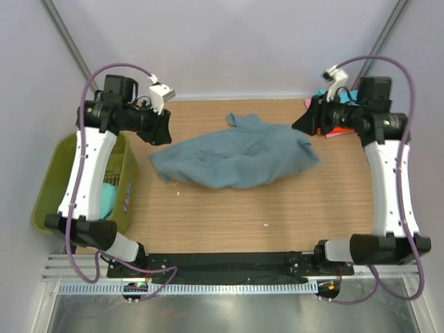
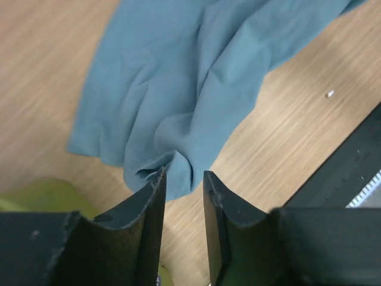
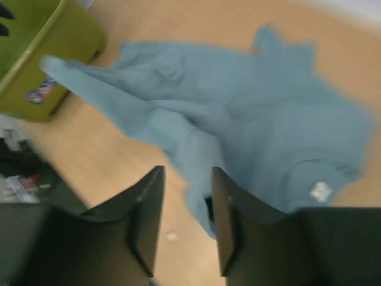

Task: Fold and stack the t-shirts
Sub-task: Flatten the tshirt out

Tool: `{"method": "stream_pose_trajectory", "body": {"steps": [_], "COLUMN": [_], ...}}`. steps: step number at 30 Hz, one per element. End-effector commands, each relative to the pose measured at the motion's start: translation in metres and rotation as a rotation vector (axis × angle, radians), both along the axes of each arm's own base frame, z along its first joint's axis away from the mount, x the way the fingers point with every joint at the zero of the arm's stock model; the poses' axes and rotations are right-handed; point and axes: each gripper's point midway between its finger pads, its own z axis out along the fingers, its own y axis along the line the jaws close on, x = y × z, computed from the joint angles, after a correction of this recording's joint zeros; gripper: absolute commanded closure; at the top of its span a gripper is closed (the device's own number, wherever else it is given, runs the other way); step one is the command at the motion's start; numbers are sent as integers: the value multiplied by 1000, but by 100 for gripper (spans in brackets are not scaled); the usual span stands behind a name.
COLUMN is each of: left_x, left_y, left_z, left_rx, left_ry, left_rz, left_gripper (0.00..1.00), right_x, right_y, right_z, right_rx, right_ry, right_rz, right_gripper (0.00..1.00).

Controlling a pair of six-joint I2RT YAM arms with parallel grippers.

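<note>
A large slate blue-grey t-shirt [image 1: 236,159] lies crumpled across the middle of the wooden table. My left gripper [image 1: 161,132] hovers over its left end and my right gripper [image 1: 305,123] over its right end. From the left wrist the shirt [image 2: 178,89] bunches just past the tips of my left gripper [image 2: 183,179], whose jaws stand apart with bare table showing between them. In the right wrist view the shirt [image 3: 238,107] shows its white neck label [image 3: 320,190]. The right gripper [image 3: 187,176] is open too, with a fold of cloth beside its right finger.
An olive-green tub [image 1: 48,201] stands at the table's left edge with turquoise cloth [image 1: 107,198] inside. Orange and pink cloth [image 1: 336,132] lies at the back right behind the right arm. A black rail [image 1: 229,262] runs along the near edge.
</note>
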Motion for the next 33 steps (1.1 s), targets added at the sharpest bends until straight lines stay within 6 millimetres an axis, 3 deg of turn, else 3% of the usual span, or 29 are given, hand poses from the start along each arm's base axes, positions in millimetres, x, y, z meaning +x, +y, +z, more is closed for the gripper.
{"method": "stream_pose_trajectory", "body": {"steps": [1, 3, 4, 5, 6, 7, 8, 10, 12, 13, 14, 15, 16, 17, 18, 20, 21, 22, 23, 25, 27, 28, 30, 31, 33], "left_x": [-63, -52, -43, -24, -14, -2, 15, 29, 34, 38, 42, 47, 53, 56, 61, 68, 72, 75, 80, 82, 85, 85, 81, 79, 73], "left_y": [2, 6, 13, 14, 16, 23, 24, 23, 20, 18, 17, 15, 11, 6, 3, -4, -5, -4, -6, -6, -5, -4, -4, -4, -6], "left_z": [-25, -16, -21, -12, -15, -27, -33, -60, -78, -90, -100, -112, -120, -123, -136, -137, -148, -150, -149, -161, -168, -171, -180, -183, -188], "left_rx": [17, 28, 60, 55, 47, 78, 80, 85, 79, 71, 65, 61, 37, 22, 17, 6, 21, 29, 27, 47, 58, 66, 87, 93, 114], "left_ry": [278, 179, 150, 33, 19, 21, 21, 140, 220, 246, 272, 303, 321, 340, 381, 391, 416, 419, 418, 446, 458, 463, 483, 488, 496], "left_rz": [-64, -38, 4, 36, 89, 142, 177, 226, 241, 252, 266, 281, 295, 292, 291, 266, 265, 262, 256, 247, 249, 247, 240, 238, 223], "left_gripper": [56, 42, 24, 19, 17, 17, 18, 25, 32, 33, 34, 35, 35, 36, 37, 38, 38, 38, 38, 39, 39, 39, 40, 40, 40], "right_x": [-33, -26, -17, 0, 11, 26, 45, 83, 106, 121, 136, 157, 175, 189, 213, 233, 249, 256, 260, 276, 287, 293, 301, 304, 309], "right_y": [23, 21, 19, 16, 14, 13, 11, 6, 4, 1, -1, -1, 0, -2, 2, 9, 8, 8, 24, 34, 41, 42, 48, 52, 57], "right_z": [-52, -40, -34, -31, -30, -27, -42, -65, -83, -77, -86, -113, -104, -109, -120, -131, -148, -156, -165, -184, -188, -208, -220, -242, -256], "right_rx": [128, 108, 102, 92, 94, 106, 107, 97, 71, 58, 48, 48, 52, 48, 52, 64, 65, 67, 65, 63, 76, 69, 65, 63, 64], "right_ry": [317, 269, 238, 226, 219, 201, 237, 279, 297, 267, 280, 332, 293, 294, 281, 278, 281, 281, 285, 274, 258, 279, 272, 302, 307], "right_rz": [133, 129, 118, 87, 70, 49, 25, -12, -1, -8, -19, -18, -25, -49, -51, -63, -69, -70, -47, -32, -41, -44, -38, -36, -36], "right_gripper": [47, 36, 36, 36, 36, 36, 38, 39, 40, 41, 43, 43, 45, 45, 45, 45, 45, 46, 46, 47, 47, 47, 47, 47, 47]}}
